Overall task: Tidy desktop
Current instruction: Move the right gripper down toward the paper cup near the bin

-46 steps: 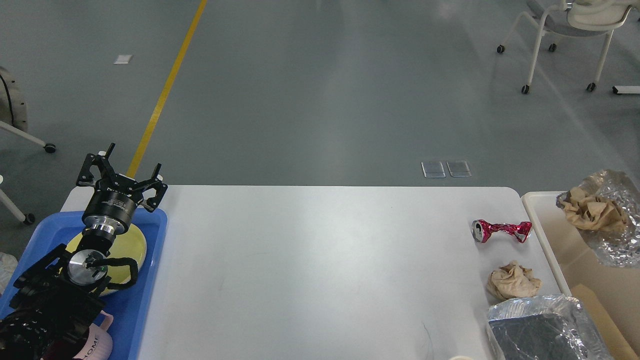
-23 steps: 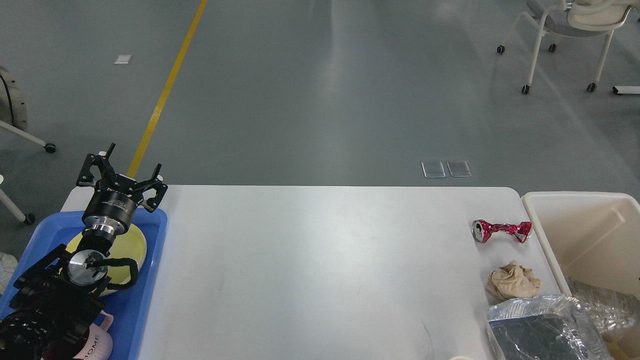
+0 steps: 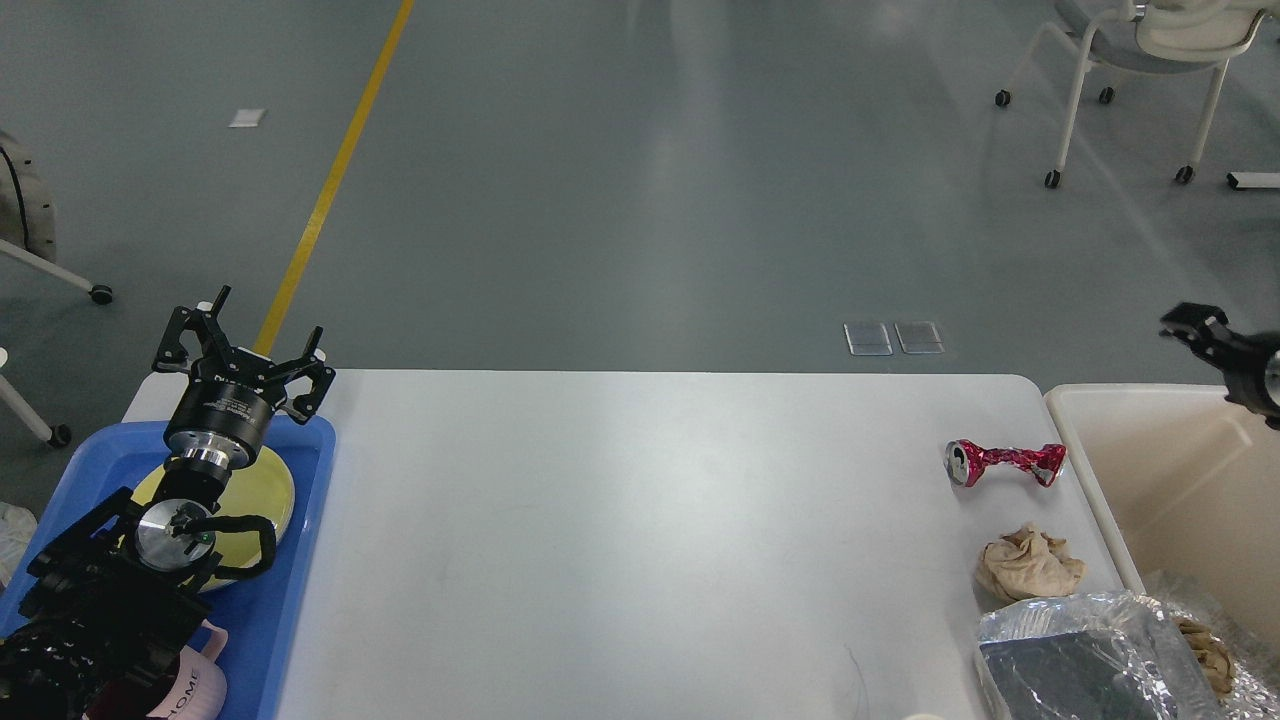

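Observation:
The white desktop (image 3: 620, 540) holds a crushed red can (image 3: 1005, 462), a crumpled brown paper wad (image 3: 1030, 563) and a foil tray (image 3: 1080, 655) along its right side. My left gripper (image 3: 245, 345) is open and empty, held above the far end of the blue tray (image 3: 300, 570). My right gripper (image 3: 1205, 338) shows only in part at the right edge, above the far rim of the cream bin (image 3: 1085, 470). Its fingers cannot be told apart.
The blue tray holds a yellow plate (image 3: 270, 485) and a pink mug (image 3: 195, 690), partly under my left arm. Crumpled foil with brown paper (image 3: 1205, 645) lies in the bin's near part. A wheeled chair (image 3: 1130, 60) stands far right on the floor.
The foil with the brown paper wad, seen above the bin a second ago, has dropped into the bin. My right gripper has come into view at the right edge. The left arm has not moved.

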### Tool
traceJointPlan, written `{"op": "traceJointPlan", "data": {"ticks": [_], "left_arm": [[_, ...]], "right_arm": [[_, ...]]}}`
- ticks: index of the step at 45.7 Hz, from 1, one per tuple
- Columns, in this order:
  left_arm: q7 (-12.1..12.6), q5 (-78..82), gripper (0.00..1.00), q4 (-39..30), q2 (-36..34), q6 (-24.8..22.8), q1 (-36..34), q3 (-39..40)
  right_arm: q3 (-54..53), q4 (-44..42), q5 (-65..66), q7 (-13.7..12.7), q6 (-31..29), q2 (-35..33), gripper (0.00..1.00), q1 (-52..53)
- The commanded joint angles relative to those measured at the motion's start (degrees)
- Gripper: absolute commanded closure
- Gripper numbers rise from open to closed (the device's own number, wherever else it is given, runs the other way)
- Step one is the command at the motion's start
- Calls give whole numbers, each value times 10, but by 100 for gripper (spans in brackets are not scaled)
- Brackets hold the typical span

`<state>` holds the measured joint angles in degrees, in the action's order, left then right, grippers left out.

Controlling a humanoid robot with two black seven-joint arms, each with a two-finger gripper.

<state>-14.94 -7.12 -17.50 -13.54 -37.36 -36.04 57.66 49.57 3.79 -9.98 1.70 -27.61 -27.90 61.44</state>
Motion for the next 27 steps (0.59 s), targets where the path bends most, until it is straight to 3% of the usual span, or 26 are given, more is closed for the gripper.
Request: {"op": "traceJointPlan", "data": {"ticks": [1,14,27], "left_arm": [[0,0,2,0,0,0,0,0],[0,0,2,0,0,0,0,0],[0,-1,2,0,0,0,0,0]], "right_arm": [[62,84,9,1,-65,20,0,153],[114,578,159,-4,-74,45,0,474],[121,792,172,-6,-77,108,0,597]]}}
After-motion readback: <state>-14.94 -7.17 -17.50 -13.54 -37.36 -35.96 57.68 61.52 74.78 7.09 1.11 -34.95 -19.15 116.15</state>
